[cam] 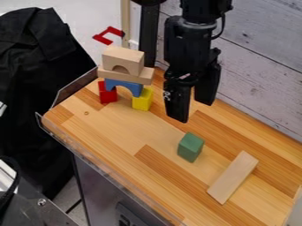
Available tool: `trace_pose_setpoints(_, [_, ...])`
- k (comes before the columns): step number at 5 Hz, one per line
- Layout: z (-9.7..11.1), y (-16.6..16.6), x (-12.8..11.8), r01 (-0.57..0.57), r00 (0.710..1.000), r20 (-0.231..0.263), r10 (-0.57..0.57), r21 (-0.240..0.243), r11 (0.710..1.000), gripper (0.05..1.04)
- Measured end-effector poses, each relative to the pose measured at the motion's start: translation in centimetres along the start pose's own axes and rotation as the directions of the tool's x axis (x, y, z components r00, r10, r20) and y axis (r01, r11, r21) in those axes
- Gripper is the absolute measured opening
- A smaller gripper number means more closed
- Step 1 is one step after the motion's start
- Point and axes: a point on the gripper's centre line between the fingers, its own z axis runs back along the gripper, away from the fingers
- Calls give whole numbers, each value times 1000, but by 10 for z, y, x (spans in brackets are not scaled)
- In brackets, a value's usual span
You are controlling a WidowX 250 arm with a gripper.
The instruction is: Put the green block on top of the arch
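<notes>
The gripper [191,111] is held open above the tabletop [118,128], the green block [190,147] is left uncovered, and the wooden arch [122,56] is supported at far left.

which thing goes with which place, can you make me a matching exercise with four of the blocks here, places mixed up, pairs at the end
Things
1. green block
2. blue arch
3. plain wooden arch
4. loose plain wooden plank

Places
A. spans a red block and a yellow block
B. lies flat, its long side down
C. sits higher than all the other blocks
D. stands by itself on the wooden tabletop

Right pairs: 1-D, 2-A, 3-C, 4-B
</notes>
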Motion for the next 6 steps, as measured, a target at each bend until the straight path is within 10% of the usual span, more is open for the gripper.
trace_pose_setpoints(1, [-9,3,1,-4,1000,-3,4,36,999,999])
trace_pose_setpoints(2, [-10,2,8,241,970,-57,-236,94,966,999])
trace_pose_setpoints(3, [-15,-17,11,452,892,-101,-441,145,880,999])
trace_pose_setpoints(4, [-11,-32,6,638,769,-79,-634,153,755,999])
trace_pose_setpoints(6, [-16,-27,-17,919,355,25,-935,175,354,999])
